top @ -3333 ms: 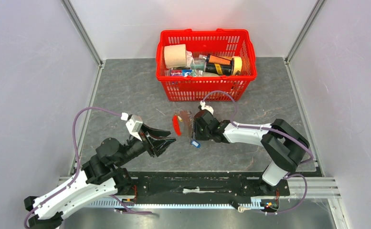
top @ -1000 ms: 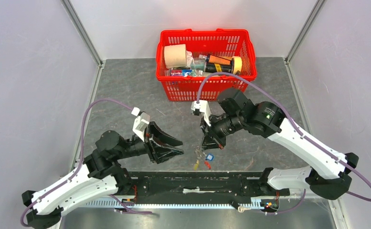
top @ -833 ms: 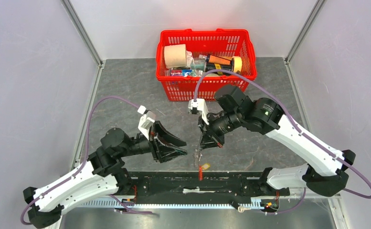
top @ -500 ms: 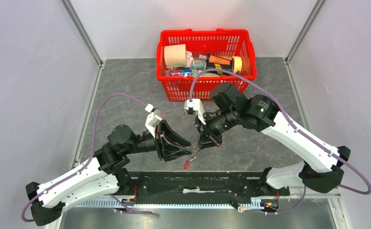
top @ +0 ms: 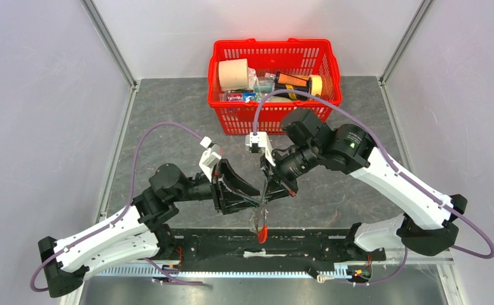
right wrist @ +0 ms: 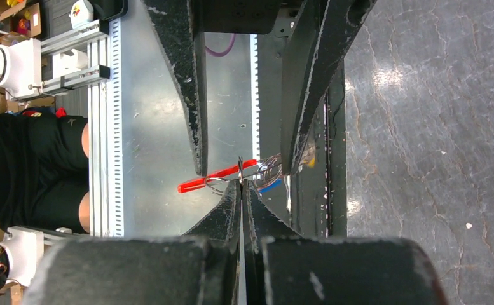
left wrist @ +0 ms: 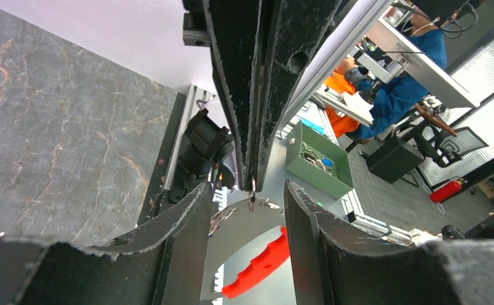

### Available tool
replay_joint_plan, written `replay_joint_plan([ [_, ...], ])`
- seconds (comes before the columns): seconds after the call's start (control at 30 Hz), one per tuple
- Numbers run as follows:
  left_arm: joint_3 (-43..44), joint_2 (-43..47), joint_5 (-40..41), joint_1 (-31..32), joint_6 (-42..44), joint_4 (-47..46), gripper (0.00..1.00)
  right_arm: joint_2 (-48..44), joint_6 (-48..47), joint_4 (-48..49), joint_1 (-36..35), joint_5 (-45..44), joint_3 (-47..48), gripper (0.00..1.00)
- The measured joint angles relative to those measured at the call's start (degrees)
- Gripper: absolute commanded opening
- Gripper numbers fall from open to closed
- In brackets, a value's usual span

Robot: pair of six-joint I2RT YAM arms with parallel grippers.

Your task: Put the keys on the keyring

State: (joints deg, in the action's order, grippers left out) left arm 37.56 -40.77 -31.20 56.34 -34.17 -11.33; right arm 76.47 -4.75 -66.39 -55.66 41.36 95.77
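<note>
A grey marbled tabletop (top: 168,121) carries a red basket (top: 269,119).

Both arms bend inward so their tips meet in front of the bases. The left end effector (top: 257,199) points right, its jaws spread wide to either side of the right end effector (top: 266,196), which angles downward with jaws pressed together.

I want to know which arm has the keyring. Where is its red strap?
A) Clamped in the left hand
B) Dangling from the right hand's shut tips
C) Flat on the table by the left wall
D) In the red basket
B: the right hand pinches the keyring in its shut tips, and the red strap dangles from there between the open fingers of the left hand, which do not touch it.
</note>
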Motion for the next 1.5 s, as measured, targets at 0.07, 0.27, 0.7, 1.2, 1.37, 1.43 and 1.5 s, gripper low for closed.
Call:
replay_joint_plan([
  [0.07, 0.00, -0.48, -0.44, 0.00, -0.44, -0.83, 0.50, 0.44, 0.00, -0.37, -0.13, 0.02, 0.00, 0.00],
  [0.27, 0.00, -2.01, -1.14, 0.00, -1.36, -2.58, 0.39, 1.07, 0.00, -0.57, -0.48, -0.07, 0.00, 0.00],
  [0.7, 0.00, -2.80, -2.38, 0.00, -1.44, -2.99, 0.40, 0.22, 0.00, -0.59, -0.48, -0.26, 0.00, 0.00],
  [1.2, 0.00, -2.91, -2.38, 0.00, -2.08, -4.22, 0.43, -2.08, 0.00, -0.59, -0.57, -0.22, 0.00, 0.00],
  [1.37, 0.00, -3.21, -2.40, 0.00, -2.32, -4.85, 0.39, -2.08, -0.02, -0.61, -0.87, -0.24, -0.02, 0.00],
  [1.43, 0.00, -3.21, -2.45, 0.00, -2.38, -5.11, 0.35, -2.08, -0.02, -0.61, -0.87, -0.26, -0.02, 0.00],
  [1.5, 0.00, -3.21, -2.62, 0.00, -2.51, -5.20, 0.28, -2.08, -0.02, -0.61, -0.87, -0.31, -0.02, 0.00],
])
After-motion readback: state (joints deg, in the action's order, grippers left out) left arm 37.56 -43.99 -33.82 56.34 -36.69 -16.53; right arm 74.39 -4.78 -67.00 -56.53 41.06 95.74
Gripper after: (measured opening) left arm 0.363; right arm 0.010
